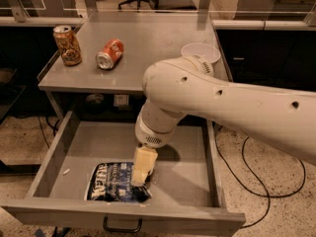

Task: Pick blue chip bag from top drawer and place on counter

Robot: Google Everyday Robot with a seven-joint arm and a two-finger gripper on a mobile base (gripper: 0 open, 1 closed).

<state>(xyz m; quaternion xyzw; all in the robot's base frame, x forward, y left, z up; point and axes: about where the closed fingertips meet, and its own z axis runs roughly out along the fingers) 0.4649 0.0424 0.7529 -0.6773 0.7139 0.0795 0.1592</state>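
Presently on record, item by item:

1. Top drawer (53,158): pulled fully open below the desk, grey, black handle (122,226) on its near front.
2. Blue chip bag (109,184): lying flat on the drawer floor in the near-left part, close to the front wall, white lettering facing up, crumpled.
3. Gripper (138,177): cream-coloured, pointing down into the drawer, its tip at the right end of the blue chip bag and overlapping it in this view (contact looks likely, but whether it is released or clenched on the foil cannot be told).
4. Arm (237,107): large, white, entering from the right and bending down over the drawer's middle.
5. Desk (153,38): grey metal top, far side of the drawer.
6. Brown-gold can (67,45): upright, far left of the desk.
7. Orange-red can (109,54): on its side, just right of the upright one.
8. White bowl (200,52): right edge of the desk, partly hidden behind the arm.
9. Black cable (256,184): looped on the speckled floor, right of the drawer.
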